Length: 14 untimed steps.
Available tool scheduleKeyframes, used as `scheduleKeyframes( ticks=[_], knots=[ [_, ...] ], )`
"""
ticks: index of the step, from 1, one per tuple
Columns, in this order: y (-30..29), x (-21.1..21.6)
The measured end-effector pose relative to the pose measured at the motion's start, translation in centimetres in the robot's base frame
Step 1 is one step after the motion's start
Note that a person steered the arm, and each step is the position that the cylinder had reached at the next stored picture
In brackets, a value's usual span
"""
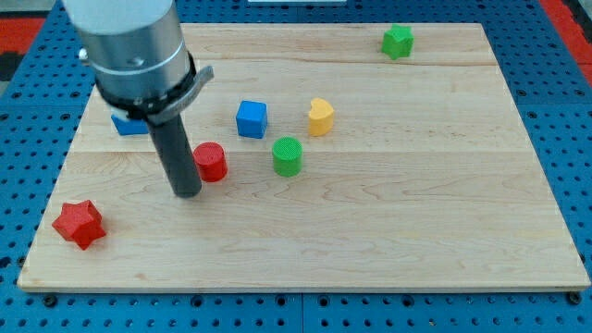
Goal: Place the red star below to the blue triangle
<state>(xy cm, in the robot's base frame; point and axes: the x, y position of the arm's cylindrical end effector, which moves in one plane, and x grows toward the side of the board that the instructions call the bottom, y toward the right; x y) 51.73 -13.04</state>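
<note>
Wooden board [388, 231] lying flat; my tip [188, 192], no pincer fitted, is sitting up-right of red star [79, 223]; blue triangle [129, 124] is half-hiding behind rod.

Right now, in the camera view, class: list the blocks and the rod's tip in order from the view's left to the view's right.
red star → blue block, partly hidden behind the arm → my tip → red cylinder → blue cube → green cylinder → yellow heart → green block
</note>
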Motion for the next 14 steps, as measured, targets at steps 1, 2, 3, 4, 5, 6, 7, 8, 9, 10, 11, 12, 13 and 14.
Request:
scheduleKeyframes(
  ticks=[1,2,3,4,5,6,7,8,9,10,11,12,13,14],
  knots=[
    [-2.4,5.5],
    [-7.8,5.9],
    [-10.5,5.5],
    [-10.0,2.5],
    [-7.9,1.8],
    [-8.9,7.3],
    [-16.4,8.4],
    [-16.2,4.8],
    [-13.9,1.8],
    [-11.8,-0.7],
    [-9.7,-3.2],
    [-9.2,-5.6],
    [-10.8,-5.9],
    [-16.2,-3.7]
  ],
)
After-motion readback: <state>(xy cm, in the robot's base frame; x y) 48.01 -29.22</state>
